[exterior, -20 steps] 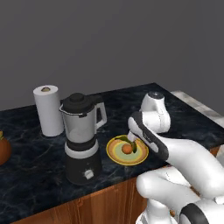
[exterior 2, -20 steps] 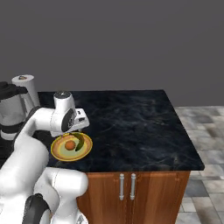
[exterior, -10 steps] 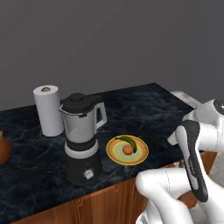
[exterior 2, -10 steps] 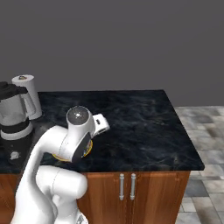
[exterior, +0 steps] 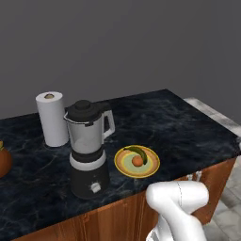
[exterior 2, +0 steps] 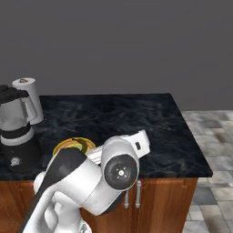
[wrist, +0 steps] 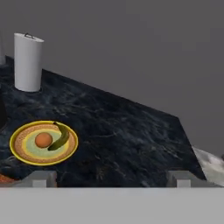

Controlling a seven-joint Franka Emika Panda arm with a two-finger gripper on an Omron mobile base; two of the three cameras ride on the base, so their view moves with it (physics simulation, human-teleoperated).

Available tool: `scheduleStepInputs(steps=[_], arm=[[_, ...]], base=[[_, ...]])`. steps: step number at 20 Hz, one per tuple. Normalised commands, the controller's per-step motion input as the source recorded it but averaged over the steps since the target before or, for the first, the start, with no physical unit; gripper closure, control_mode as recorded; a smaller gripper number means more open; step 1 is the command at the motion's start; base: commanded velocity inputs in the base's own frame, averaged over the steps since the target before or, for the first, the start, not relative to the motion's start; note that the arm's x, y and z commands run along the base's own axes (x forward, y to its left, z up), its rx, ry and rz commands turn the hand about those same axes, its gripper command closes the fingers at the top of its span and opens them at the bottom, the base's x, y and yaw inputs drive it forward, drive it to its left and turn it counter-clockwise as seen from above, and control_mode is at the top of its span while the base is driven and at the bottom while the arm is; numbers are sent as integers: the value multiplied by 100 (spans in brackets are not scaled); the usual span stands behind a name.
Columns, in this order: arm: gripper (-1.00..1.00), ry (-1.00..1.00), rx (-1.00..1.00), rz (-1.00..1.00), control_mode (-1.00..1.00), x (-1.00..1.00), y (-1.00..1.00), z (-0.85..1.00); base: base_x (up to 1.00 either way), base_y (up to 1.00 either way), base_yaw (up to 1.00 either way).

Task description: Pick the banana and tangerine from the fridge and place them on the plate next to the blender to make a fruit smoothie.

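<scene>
The yellow-orange plate (exterior: 137, 162) lies on the dark counter just right of the blender (exterior: 89, 147). On the plate rest the small orange tangerine (exterior: 137, 161) and the dark greenish banana (exterior: 139, 152), side by side. The hand view has the same plate (wrist: 27, 154) at the lower left, with the tangerine (wrist: 43, 140) and banana (wrist: 60, 137) on it. My gripper (wrist: 111, 179) is open and empty, drawn back from the plate and off to its right, near the counter's front edge. My arm covers part of the plate (exterior 2: 68, 144) in the right base view. The fridge is out of view.
A white paper towel roll (exterior: 52, 118) stands behind the blender. At the far left edge sits a brown-orange round object (exterior: 3, 161). The dark marble counter (exterior: 188, 127) stretches bare to the right of the plate, with wooden cabinet doors (exterior 2: 159, 205) below.
My arm has pulled back from above the plate and swung low toward the counter's front. The tangerine and banana stay on the plate. The jaws remain open.
</scene>
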Motion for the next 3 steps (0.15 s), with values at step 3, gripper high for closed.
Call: scheduleStepInputs(steps=[3], arm=[[-100, -9, 4, -4, -100, -26, -12, 0]], base=[[0, 0, 0]])
